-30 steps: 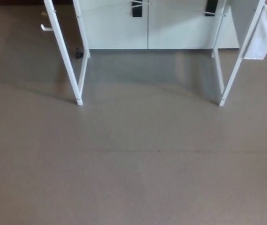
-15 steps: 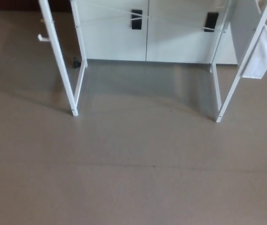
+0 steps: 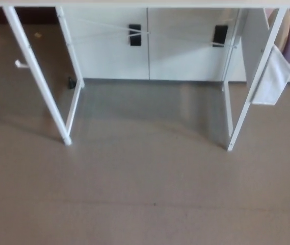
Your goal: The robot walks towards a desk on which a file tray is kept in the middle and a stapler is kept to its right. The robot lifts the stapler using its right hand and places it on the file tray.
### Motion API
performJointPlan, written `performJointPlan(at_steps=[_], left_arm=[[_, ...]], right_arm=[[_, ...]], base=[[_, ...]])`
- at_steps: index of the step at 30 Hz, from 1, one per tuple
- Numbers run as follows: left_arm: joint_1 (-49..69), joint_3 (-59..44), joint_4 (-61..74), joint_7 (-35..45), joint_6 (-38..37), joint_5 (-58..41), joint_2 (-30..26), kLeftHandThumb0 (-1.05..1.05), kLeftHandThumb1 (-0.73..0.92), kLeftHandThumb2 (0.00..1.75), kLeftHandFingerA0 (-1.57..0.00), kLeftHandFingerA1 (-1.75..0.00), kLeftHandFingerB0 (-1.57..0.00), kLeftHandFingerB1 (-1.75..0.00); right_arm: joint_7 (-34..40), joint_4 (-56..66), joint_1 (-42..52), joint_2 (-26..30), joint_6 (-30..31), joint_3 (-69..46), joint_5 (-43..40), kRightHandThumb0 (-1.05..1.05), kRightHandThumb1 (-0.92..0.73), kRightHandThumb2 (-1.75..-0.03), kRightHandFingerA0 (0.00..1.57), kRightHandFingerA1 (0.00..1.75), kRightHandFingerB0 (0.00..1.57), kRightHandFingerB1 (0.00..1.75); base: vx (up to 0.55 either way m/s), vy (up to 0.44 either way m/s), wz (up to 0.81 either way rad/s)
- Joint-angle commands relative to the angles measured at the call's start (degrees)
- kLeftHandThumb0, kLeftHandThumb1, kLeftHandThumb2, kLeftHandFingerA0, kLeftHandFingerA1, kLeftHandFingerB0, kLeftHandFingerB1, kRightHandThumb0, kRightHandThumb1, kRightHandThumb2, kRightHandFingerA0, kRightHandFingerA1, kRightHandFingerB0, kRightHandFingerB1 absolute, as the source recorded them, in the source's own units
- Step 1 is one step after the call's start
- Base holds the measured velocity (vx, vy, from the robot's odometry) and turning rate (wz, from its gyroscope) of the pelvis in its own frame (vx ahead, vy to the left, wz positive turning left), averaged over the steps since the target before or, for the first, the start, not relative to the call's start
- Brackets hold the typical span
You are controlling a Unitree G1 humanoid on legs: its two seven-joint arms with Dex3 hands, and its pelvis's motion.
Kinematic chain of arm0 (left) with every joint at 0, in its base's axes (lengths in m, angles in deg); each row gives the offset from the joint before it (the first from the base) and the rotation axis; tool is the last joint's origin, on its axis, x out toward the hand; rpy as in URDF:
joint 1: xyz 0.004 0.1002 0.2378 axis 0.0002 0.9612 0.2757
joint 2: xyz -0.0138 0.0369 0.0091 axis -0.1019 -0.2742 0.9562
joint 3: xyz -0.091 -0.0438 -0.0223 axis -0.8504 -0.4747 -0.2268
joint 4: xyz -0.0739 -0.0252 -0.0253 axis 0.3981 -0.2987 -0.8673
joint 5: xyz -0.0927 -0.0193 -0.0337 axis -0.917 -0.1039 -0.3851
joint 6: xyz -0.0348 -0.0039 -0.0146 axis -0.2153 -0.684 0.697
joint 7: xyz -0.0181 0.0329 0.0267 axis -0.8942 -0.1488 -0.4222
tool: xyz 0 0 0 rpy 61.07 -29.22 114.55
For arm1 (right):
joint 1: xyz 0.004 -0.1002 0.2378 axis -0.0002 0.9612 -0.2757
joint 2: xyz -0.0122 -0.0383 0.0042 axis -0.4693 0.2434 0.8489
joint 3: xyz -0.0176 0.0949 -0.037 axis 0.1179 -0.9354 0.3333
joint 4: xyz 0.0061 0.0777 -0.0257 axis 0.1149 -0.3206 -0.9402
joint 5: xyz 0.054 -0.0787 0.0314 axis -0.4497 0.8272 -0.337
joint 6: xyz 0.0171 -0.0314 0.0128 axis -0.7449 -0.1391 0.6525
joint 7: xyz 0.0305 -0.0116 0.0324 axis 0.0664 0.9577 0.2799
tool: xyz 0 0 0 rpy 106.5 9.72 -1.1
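Desk [image 3: 145,3]: white, thin top, 4 slim legs. Pouch [image 3: 272,76], maybe fabric, hangs at its right side; cabinet [image 3: 185,46] behind. Hands out of frame, can't tell grip.

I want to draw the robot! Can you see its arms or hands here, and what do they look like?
No arm or hand shows in this head view, so their look cannot be told. Only a white thin-legged desk, grey-brown floor and white cabinet doors with black handles appear.
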Motion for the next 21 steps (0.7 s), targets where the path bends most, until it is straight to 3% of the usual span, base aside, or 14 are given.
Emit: performJointPlan(at_steps=[1, 3, 4, 6, 7, 8, 10, 11, 12, 13, 16, 17, 18, 21], left_arm=[[-1.14, -0.55, -0.43, 0.46, 1.04, -0.61, -1.03, -0.85, 0.74, 1.04, 0.0, -0.21, 0.0, -0.11], [-1.22, -0.58, -0.65, 0.43, 1.01, -0.61, -1.05, -0.85, 0.74, 1.04, 0.0, -0.21, 0.0, -0.11], [-0.73, -1.11, 0.48, 0.7, 1.45, -1.3, -0.85, -0.84, 0.72, 1.03, 0.0, -0.21, 0.0, -0.12], [-0.4, -0.68, 1.65, 0.65, 2.04, -0.84, -0.86, -0.85, 0.74, 1.04, 0.0, -0.21, 0.0, -0.1], [-1.06, -0.67, 1.85, 0.45, 3.21, -0.82, -1.13, -0.86, 0.74, 1.04, 0.0, -0.2, 0.0, -0.09], [-1.28, -0.84, 0.96, 0.77, 2.36, -0.92, -1.11, -0.9, 0.75, 1.02, 0.0, -0.15, 0.0, -0.03], [-1.32, -1.35, 1.01, 1.39, 2.7, -1.47, -1.04, -0.9, 0.75, 1.02, 0.0, -0.15, 0.0, -0.03], [-1.19, -1.19, 1.34, 1.17, 2.79, -1.22, -1.07, -0.9, 0.75, 1.02, 0.0, -0.16, 0.0, -0.05], [-1.16, -1.2, 1.43, 1.15, 2.85, -1.18, -1.06, -0.9, 0.75, 1.02, 0.0, -0.16, 0.0, -0.05], [-1.2, -0.72, 1.11, 0.93, 2.4, -0.59, -1.13, -0.88, 0.76, 1.03, 0.0, -0.17, 0.0, -0.06], [-1.17, -0.91, 1.24, 1.38, 2.51, -0.9, -1.07, -0.89, 0.76, 1.03, 0.0, -0.17, 0.0, -0.05], [-1.35, -0.94, 2.25, 1.57, 4.12, -1.1, -1.26, -0.9, 0.77, 1.03, 0.0, -0.16, 0.0, -0.04], [-1.32, -1.34, 2.39, 1.96, 3.56, -1.47, -1.26, -0.89, 0.76, 1.02, 0.0, -0.17, 0.0, -0.05], [-1.44, -1.14, 2.19, 1.47, 3.51, -1.05, -1.31, -0.9, 0.76, 1.03, 0.0, -0.17, 0.0, -0.05]], right_arm=[[-1.94, -0.89, -0.45, 0.28, -1.44, -1.33, -2.34, -0.66, -0.46, -0.83, 0.0, 0.25, 0.0, 0.15], [-1.5, -1.08, -1.01, 0.37, 0.23, -0.89, -1.61, -0.71, -0.48, -0.85, 0.0, 0.24, 0.0, 0.12], [0.16, -1.96, -1.36, 0.15, -0.4, -0.82, -1.02, -0.62, -0.44, -0.83, 0.01, 0.38, 0.0, 0.23], [-0.64, -1.66, -0.94, -0.11, -1.45, -1.71, -2.04, -0.64, -0.45, -0.84, 0.01, 0.36, 0.0, 0.22], [-1.46, -1.76, -0.99, -0.9, -2.26, -3.21, -3.8, -0.54, -0.6, -0.61, 0.05, 0.32, 0.03, 0.18], [-1.12, -0.76, -0.78, -0.85, -0.71, -2.93, -3.16, -0.64, -0.45, -0.83, 0.01, 0.37, 0.0, 0.19], [-0.89, 0.28, -0.84, 0.08, 1.2, -1.37, -1.07, -0.68, -0.48, -0.86, 0.0, 0.34, 0.0, 0.17], [-0.97, 0.17, -0.71, 0.04, 0.56, -1.66, -1.4, -0.6, -0.63, -0.66, 0.04, 0.29, 0.02, 0.16], [-0.97, 0.24, -0.66, 0.03, 0.54, -1.68, -1.48, -0.6, -0.63, -0.66, 0.04, 0.29, 0.02, 0.16], [-0.39, 0.48, -0.63, -0.26, 1.06, -1.9, -1.65, -0.62, -0.46, -0.84, 0.01, 0.36, 0.0, 0.22], [1.62, -2.73, -1.66, -0.9, -2.25, -2.2, -1.45, -0.59, -0.43, -0.84, 0.0, 0.41, 0.01, 0.3], [0.28, -1.18, -1.02, -1.18, -1.83, -3.13, -2.77, -0.57, -0.41, -0.82, 0.0, 0.46, 0.01, 0.28], [0.38, -0.27, -0.88, -0.12, -0.2, -1.4, -0.49, -0.69, -0.48, -0.86, 0.02, 0.39, 0.01, 0.19], [0.34, 0.49, -0.45, 0.21, 0.32, -1.11, -0.44, -0.68, -0.46, -0.85, 0.07, 0.48, 0.0, 0.2]], base=[[0.53, 0.144, 0.0], [0.44, 0.127, -0.24], [0.43, 0.117, -0.16], [0.43, 0.107, -0.01], [0.42, 0.094, 0.1], [0.38, 0.024, 0.06], [0.31, 0.008, 0.09], [0.36, -0.024, 0.1], [0.35, -0.068, 0.12], [0.32, -0.093, 0.25], [0.48, -0.187, -0.06], [0.33, -0.025, 0.88], [0.32, -0.013, 0.62], [0.36, -0.101, 0.14]])
